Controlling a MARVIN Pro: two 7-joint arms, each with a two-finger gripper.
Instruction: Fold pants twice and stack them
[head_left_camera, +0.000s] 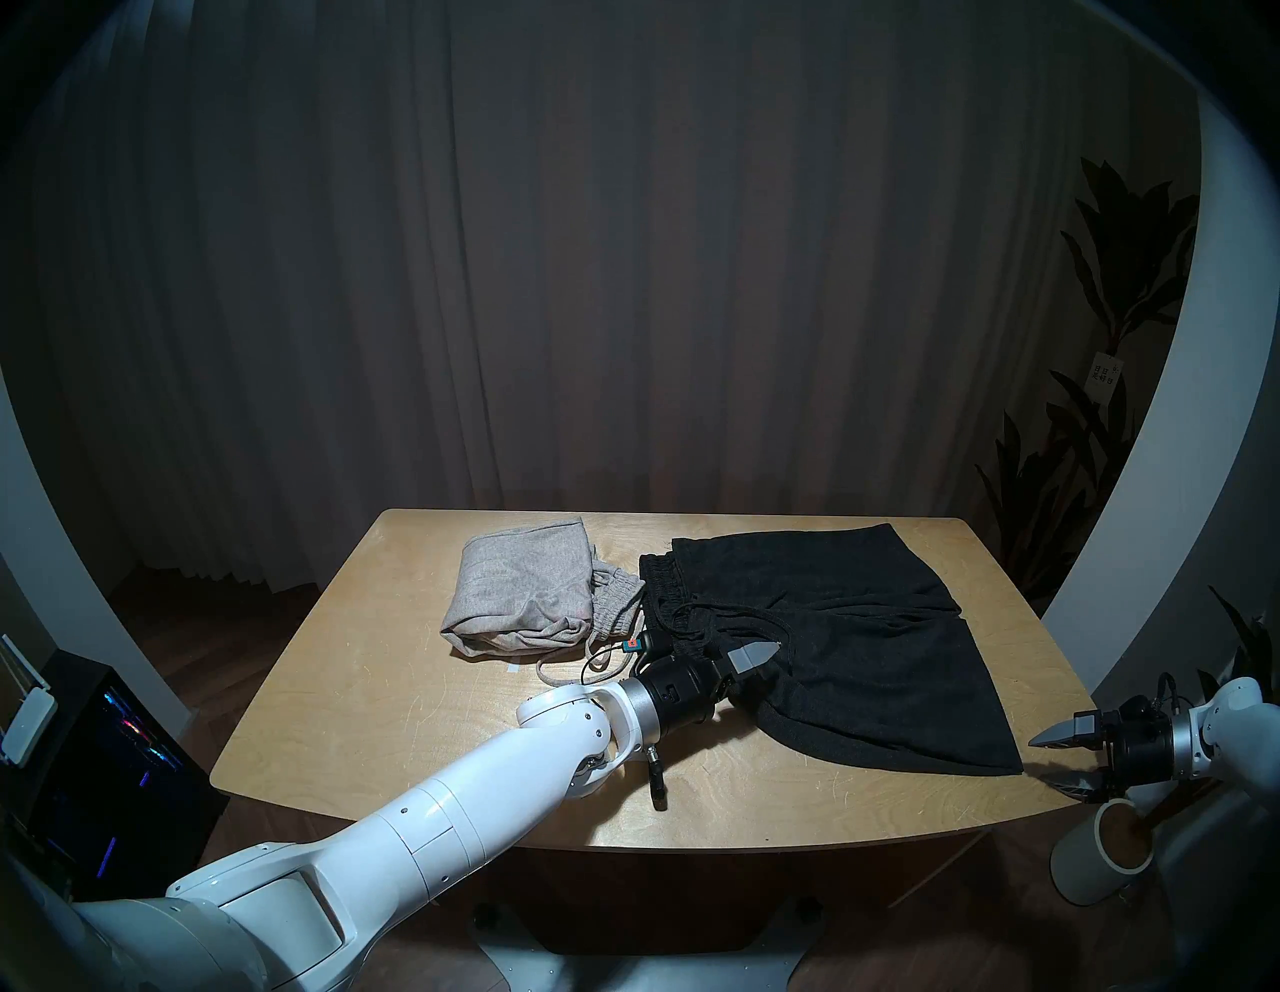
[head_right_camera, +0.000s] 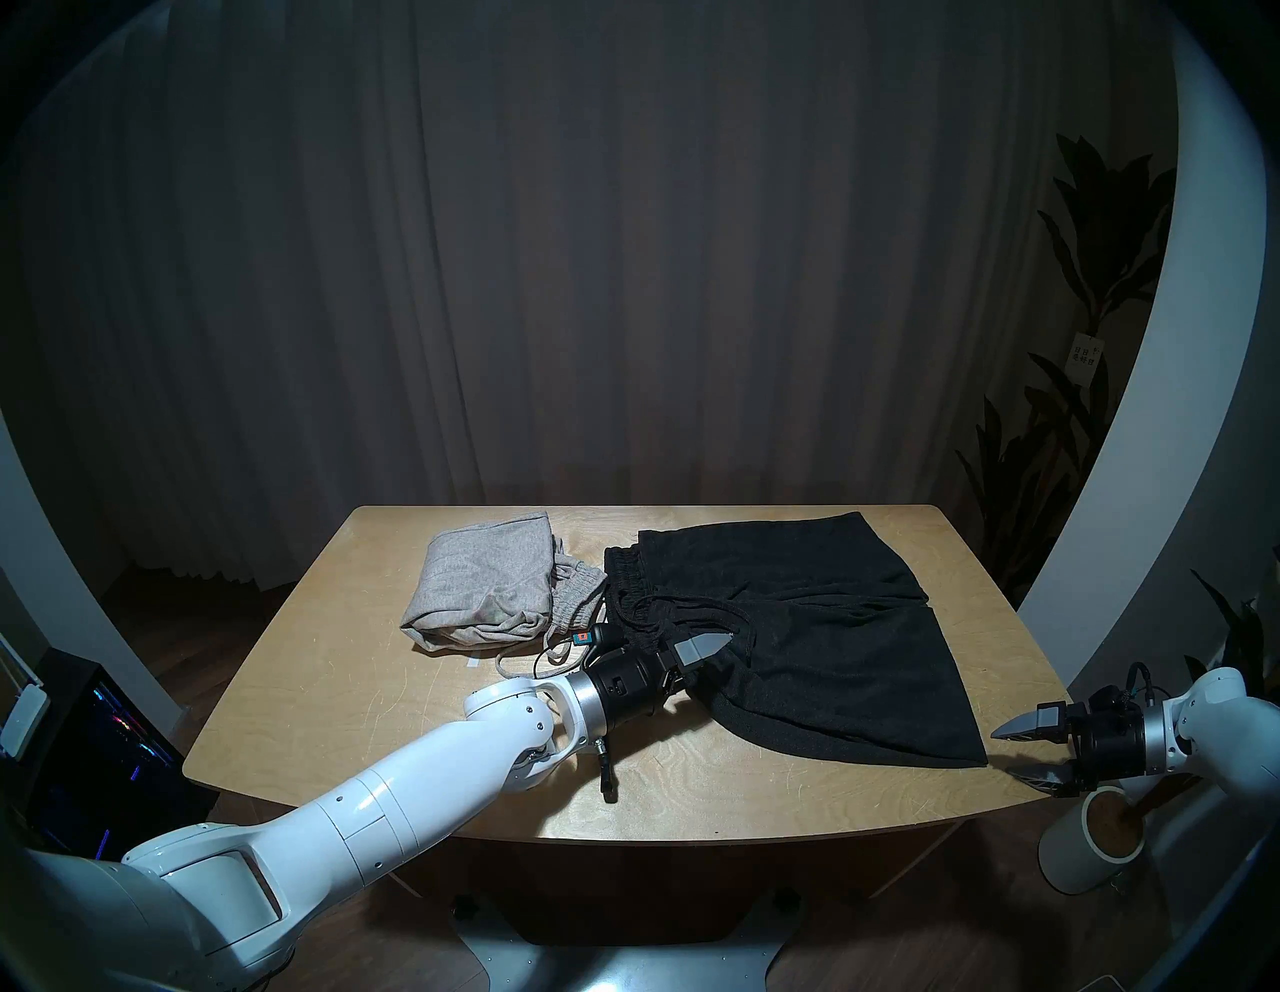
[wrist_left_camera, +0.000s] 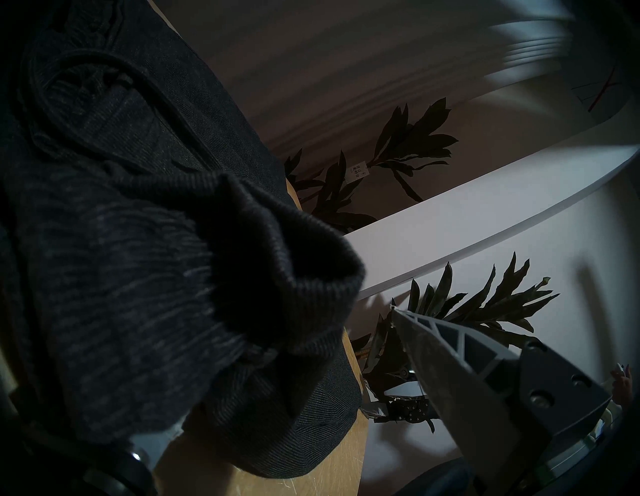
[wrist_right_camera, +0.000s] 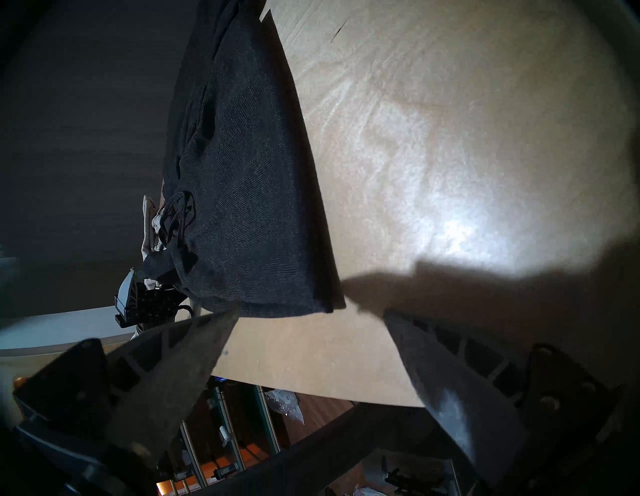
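The black pants (head_left_camera: 831, 623) lie spread flat on the right half of the table (head_left_camera: 388, 720), waistband toward the middle, legs fanning toward the right edge and the near right corner; the grey pants (head_left_camera: 526, 589) sit already folded in a bundle toward the far left of the tabletop, their pale cord trailing toward the near edge. The left gripper (head_left_camera: 751, 668) lies level at the near waistband corner of the black pair with its jaws spread wide: one finger (wrist_left_camera: 460, 363) shows above the cloth, the other is hidden under or behind the bunched hem, and nothing is pinched yet. The right gripper (head_left_camera: 1056, 758) hangs off the near right corner of the table, jaws apart and empty, just short of the leg hem. The step in hand looks like the first fold of the black pair. To do it well, each gripper should probably take both layers at its corner, lift only enough to clear the wood, and carry the cloth over evenly so the edges meet and the loose black cord does not get dragged out. The table is pale plywood with rounded corners, scuffed, under a pool of light; behind it hang dark curtains, leafy plants (head_left_camera: 1122, 291) stand at the right, and a white pot (head_left_camera: 1101, 859) sits on the floor below the right arm.
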